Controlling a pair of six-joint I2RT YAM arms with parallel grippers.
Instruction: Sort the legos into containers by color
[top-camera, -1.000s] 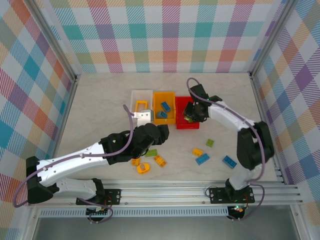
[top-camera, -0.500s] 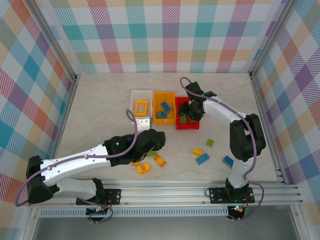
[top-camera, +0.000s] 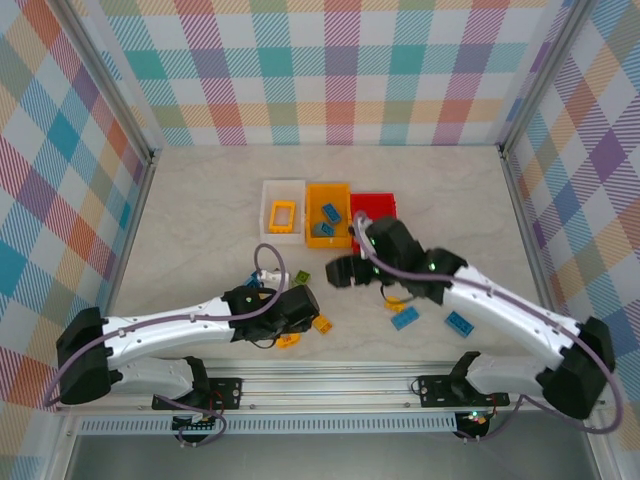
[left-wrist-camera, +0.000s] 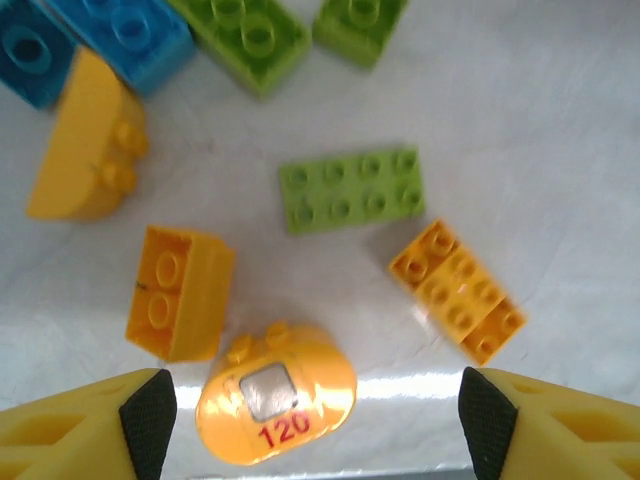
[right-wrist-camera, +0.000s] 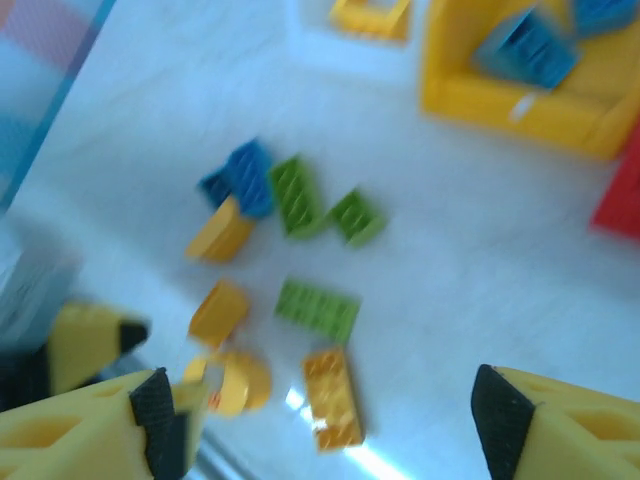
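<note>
Top external view is showing three small open-top plastic containers standing in a row mid-tabletop, a little toward the far edge: a white bin (top-camera: 266, 212) holding a yellow open square frame piece (top-camera: 283, 213), an orange-yellow bin (top-camera: 328, 243) holding blue bricks (top-camera: 331, 211), and a red bin (top-camera: 378, 200) partly hidden by the right arm. Most loose studded plastic legos (top-camera: 322, 322) are lying by the near edge, left of its middle.

Left wrist view is showing the left tool (left-wrist-camera: 318, 418) hanging over that cluster, jaws standing wide with nothing between them. A rounded yellow piece bearing a grey sticker (left-wrist-camera: 277, 390) is lying right under the gap, a yellow brick tipped on its side (left-wrist-camera: 180, 290) just beside it, and a flat green eight-stud brick (left-wrist-camera: 352, 188) a little beyond. In the blurred right wrist view the right tool (right-wrist-camera: 328, 420) is likewise gaping and carrying nothing.

Sorting is looking far from finished, and a pick seems to be the step in hand. The next move is probably calling for the left tool to be dropping straight around the rounded piece, staying clear of the tipped brick, then carrying it to the white bin.

The tabletop is gleaming pale and marbled, throwing glare; pastel plaid walls are closing three sides, and aluminium rails are running along the near edge.
</note>
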